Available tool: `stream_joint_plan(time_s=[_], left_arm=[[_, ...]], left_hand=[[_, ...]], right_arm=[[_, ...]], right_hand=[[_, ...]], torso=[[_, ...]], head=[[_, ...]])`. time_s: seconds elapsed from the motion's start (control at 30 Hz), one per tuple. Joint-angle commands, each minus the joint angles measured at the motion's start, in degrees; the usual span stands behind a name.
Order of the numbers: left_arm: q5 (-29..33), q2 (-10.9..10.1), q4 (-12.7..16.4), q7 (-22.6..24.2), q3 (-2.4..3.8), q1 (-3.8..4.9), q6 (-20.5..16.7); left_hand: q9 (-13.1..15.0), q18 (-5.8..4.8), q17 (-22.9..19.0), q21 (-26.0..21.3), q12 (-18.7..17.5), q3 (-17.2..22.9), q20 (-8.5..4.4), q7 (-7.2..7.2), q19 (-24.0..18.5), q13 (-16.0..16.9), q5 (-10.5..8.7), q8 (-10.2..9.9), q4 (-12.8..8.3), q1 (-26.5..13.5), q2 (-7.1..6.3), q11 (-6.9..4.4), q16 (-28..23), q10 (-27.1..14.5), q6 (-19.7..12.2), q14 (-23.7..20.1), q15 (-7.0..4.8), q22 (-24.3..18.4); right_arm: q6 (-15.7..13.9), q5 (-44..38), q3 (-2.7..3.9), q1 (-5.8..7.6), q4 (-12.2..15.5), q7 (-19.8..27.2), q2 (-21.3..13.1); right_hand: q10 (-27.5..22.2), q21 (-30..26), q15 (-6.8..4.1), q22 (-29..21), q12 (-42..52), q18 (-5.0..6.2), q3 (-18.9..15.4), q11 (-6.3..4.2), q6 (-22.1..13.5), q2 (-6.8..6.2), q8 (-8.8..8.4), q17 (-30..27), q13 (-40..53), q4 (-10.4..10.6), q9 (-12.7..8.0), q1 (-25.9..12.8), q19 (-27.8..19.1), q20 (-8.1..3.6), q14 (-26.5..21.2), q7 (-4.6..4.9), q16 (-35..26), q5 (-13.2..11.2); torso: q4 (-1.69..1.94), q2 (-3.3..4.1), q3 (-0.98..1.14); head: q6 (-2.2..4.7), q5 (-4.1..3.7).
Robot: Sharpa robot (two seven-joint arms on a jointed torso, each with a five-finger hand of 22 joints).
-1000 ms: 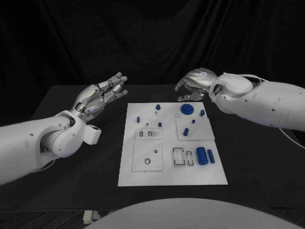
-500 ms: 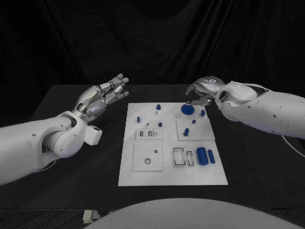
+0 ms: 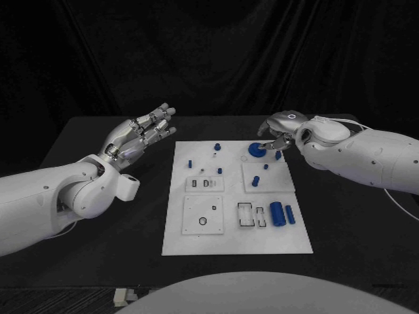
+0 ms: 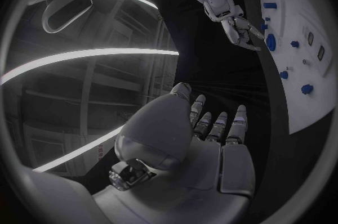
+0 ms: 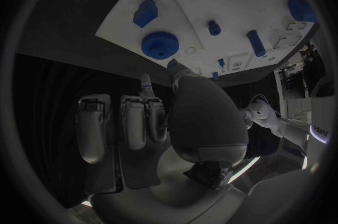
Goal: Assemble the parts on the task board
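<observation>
Hovering right hand above blue gear

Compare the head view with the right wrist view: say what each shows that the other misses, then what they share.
Head view alone: the whole task board, the thinner of the two large blue cylinders near its right edge, and the left robot hand raised with fingers spread, holding nothing.
Right wrist view alone: the right robot hand's palm side, fingers reaching toward the board's edge.
Both: the blue gear by the right robot hand, plus small blue pegs.
</observation>
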Motion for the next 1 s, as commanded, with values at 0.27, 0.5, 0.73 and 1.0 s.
stream_joint_plan(time_s=[0.27,0.5,0.73,1.0], left_arm=[[0.0,0.1,0.0,1.8,0.06,-0.26,0.3],[0.0,0.1,-0.2,2.1,0.06,-0.4,-0.2],[0.0,0.0,-0.3,2.0,0.06,-0.53,-0.1],[0.0,0.1,-0.3,1.9,0.06,-0.73,0.2]], left_hand=[[-0.2,0.22,0.1,0.3,0.0,0.4,-0.01,-0.41,0.4,0.0,0.15,-0.5,0.1,0.4,-0.48,-0.35,0.4,-0.3,-1.7,0.0,0.35,0.0],[-1.6,-0.16,0.0,0.2,0.0,1.1,-0.06,-8.58,0.1,-0.1,-0.12,-2.1,0.4,-0.8,-1.32,1.6,0.3,-0.6,-17.1,-0.2,0.46,-0.3],[-1.6,-0.17,0.0,0.1,-0.1,1.2,-0.06,-8.89,0.0,-0.1,-0.13,-2.1,0.4,-0.8,-1.33,1.58,0.3,-0.7,-17.1,-0.3,0.44,-0.4],[-1.3,-0.2,0.0,0.1,-0.1,1.4,-0.06,-7.43,0.0,-0.1,-0.11,-1.8,0.4,-1.0,-1.34,1.62,0.3,-0.7,-15.5,-0.3,0.41,-0.4]], right_arm=[[4.3,-0.7,0.02,-0.69,-0.6,-1.8,0.6],[4.7,-0.7,0.02,-0.91,-1.1,-1.7,1.1],[4.8,-0.7,0.02,-1.0,-1.4,-1.5,1.5],[5.2,-0.7,0.02,-1.11,-1.8,-1.2,2.0]], right_hand=[[5.9,0.2,0.63,15.1,0.2,-0.42,-0.2,0.63,0.2,-0.11,-0.11,15.1,15.1,0.1,0.4,0.0,5.9,0.56,6.0,0.65,0.2,-1.6],[5.9,0.2,0.68,15.1,0.2,-0.42,-0.2,0.69,0.9,-0.04,0.23,15.1,15.1,0.0,0.7,0.1,5.9,0.66,6.0,0.65,0.2,-2.1],[5.9,0.2,0.66,15.1,0.2,-0.42,-0.1,0.71,1.1,-0.05,0.31,15.1,15.1,0.0,0.8,0.1,5.9,0.67,6.0,0.65,0.2,-2.1],[5.9,0.2,0.56,15.1,0.2,-0.42,0.3,0.67,1.4,0.35,0.41,15.1,15.1,-0.1,1.2,1.3,5.9,0.64,6.0,0.55,0.2,0.0]], torso=[[0.0,0.03,0.0],[0.03,0.02,-0.01],[0.02,0.02,-0.01],[0.01,0.0,-0.01]], head=[[-0.01,0.16],[-0.01,0.19],[-0.01,0.17],[-0.01,0.19]])
